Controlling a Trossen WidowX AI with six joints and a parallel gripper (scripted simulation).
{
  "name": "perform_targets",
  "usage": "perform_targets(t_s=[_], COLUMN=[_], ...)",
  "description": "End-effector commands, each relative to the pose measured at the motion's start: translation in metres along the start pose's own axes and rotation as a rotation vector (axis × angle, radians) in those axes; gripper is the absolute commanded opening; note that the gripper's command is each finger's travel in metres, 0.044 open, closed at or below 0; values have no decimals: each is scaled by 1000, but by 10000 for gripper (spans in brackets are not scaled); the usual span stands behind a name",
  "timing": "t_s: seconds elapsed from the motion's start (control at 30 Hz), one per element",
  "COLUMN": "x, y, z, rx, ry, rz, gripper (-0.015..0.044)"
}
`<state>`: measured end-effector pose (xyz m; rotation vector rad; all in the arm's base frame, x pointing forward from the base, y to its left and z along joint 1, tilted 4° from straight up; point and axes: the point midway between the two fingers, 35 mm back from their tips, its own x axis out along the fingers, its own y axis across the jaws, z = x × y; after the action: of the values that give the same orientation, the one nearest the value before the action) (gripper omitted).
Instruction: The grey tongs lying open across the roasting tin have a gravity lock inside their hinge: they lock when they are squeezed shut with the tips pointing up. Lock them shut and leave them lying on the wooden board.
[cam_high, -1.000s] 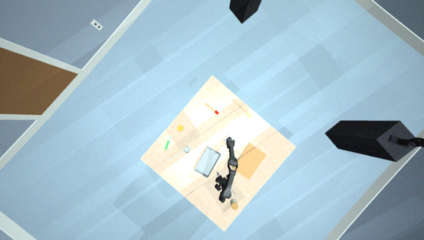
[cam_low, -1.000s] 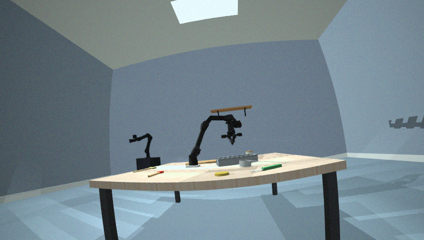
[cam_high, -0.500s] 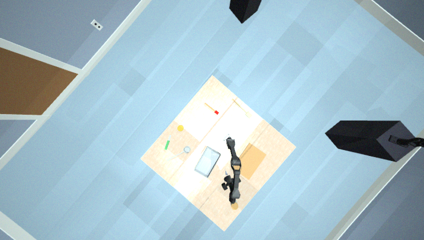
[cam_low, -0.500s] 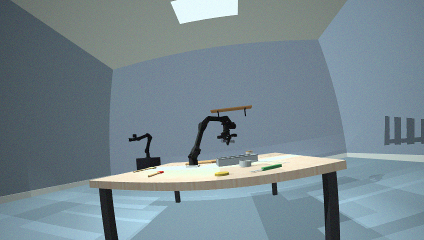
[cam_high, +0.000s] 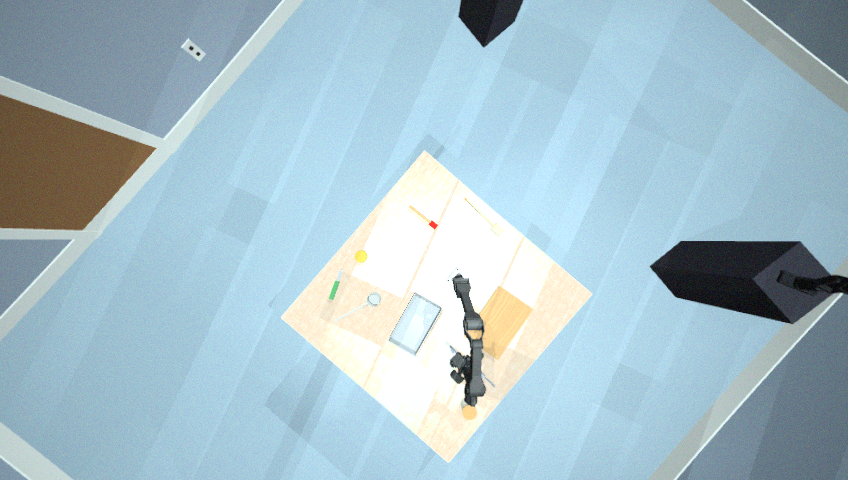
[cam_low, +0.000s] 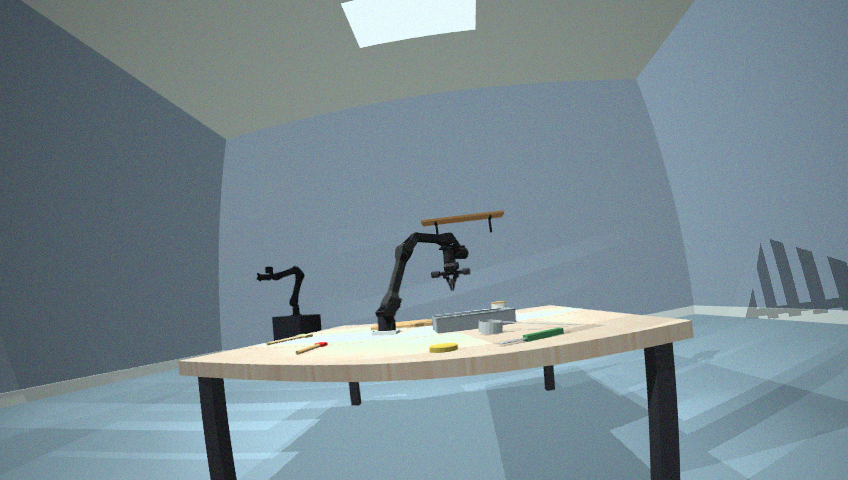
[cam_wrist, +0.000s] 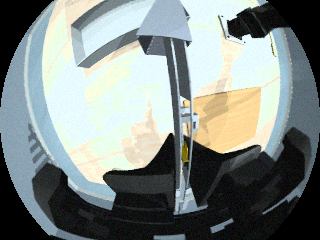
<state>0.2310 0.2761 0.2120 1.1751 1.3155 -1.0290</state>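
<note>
My gripper (cam_low: 452, 287) (cam_wrist: 174, 135) is shut on the grey tongs (cam_high: 487, 379) (cam_wrist: 165, 22). It holds them in the air, well above the table. In the wrist view their two long arms run close together between the fingers, with a narrow gap, a small grey block and a yellow part between them. A grey wedge-shaped end points to the top of that view. Whether the lock is engaged cannot be told. The wooden board (cam_high: 505, 321) (cam_wrist: 230, 120) lies to one side of the gripper. The roasting tin (cam_high: 415, 324) (cam_low: 473, 320) (cam_wrist: 77, 47) stands on the other side.
An orange-topped jar (cam_high: 468, 411) (cam_low: 498, 305) stands near the table corner. A grey strainer (cam_high: 373, 299) (cam_low: 490, 326), a green-handled knife (cam_high: 334, 290) (cam_low: 543, 334) and a yellow disc (cam_high: 360, 256) (cam_low: 443, 347) lie beyond the tin. A red-ended brush (cam_high: 433, 224) and a spatula (cam_high: 496, 228) lie farther off.
</note>
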Motion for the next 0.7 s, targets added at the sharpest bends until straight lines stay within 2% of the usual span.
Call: perform_targets(t_s=[0.0, 0.67], x=[-2, -1], y=[-7, -43], z=[-7, -33], rx=[-186, -1009], ry=[4, 3], rz=[8, 6], gripper=[-150, -150])
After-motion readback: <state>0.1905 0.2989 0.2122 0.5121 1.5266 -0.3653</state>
